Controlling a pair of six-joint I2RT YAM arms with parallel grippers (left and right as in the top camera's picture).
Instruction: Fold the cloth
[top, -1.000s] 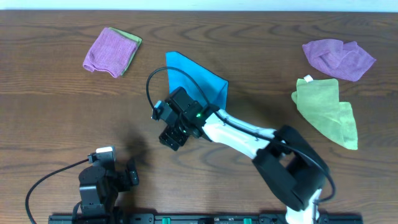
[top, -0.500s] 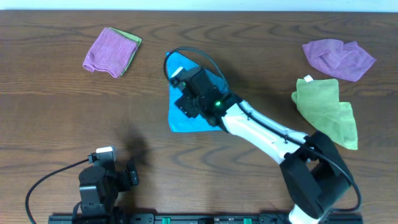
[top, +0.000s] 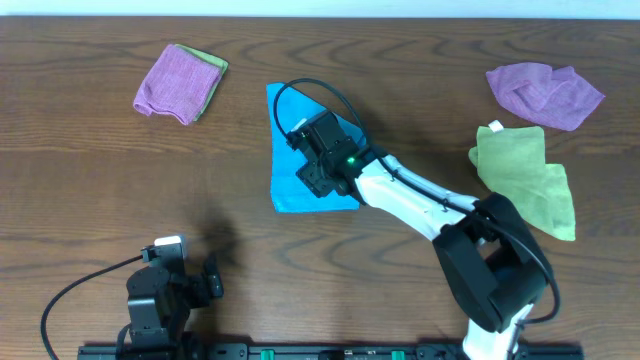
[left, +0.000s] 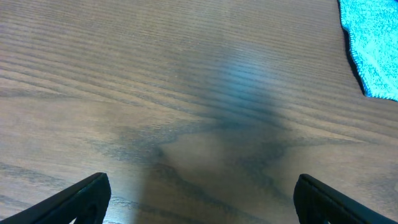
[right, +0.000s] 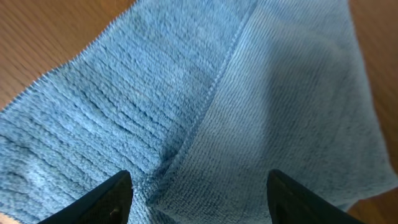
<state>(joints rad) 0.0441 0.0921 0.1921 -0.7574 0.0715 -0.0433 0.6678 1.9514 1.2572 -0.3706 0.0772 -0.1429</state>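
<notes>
The blue cloth (top: 288, 190) lies at the middle of the table, with one layer folded over another. In the right wrist view its upper layer (right: 292, 106) overlaps the ribbed lower layer (right: 112, 106) along a diagonal hem. My right gripper (top: 320, 165) hovers right over the cloth; its jaws (right: 199, 199) are open with nothing between them. My left gripper (top: 165, 290) is parked at the near left; its jaws (left: 200, 199) are open over bare wood. A corner of the blue cloth (left: 373, 43) shows at the left wrist view's top right.
A folded purple cloth (top: 175, 82) on a green one lies at the far left. A crumpled purple cloth (top: 545, 92) and a green cloth (top: 525, 178) lie at the right. A black cable loops over the right arm.
My right gripper has moved from the cloth's near-left side up over the cloth. The cloth now lies flatter and reaches further toward the near edge.
</notes>
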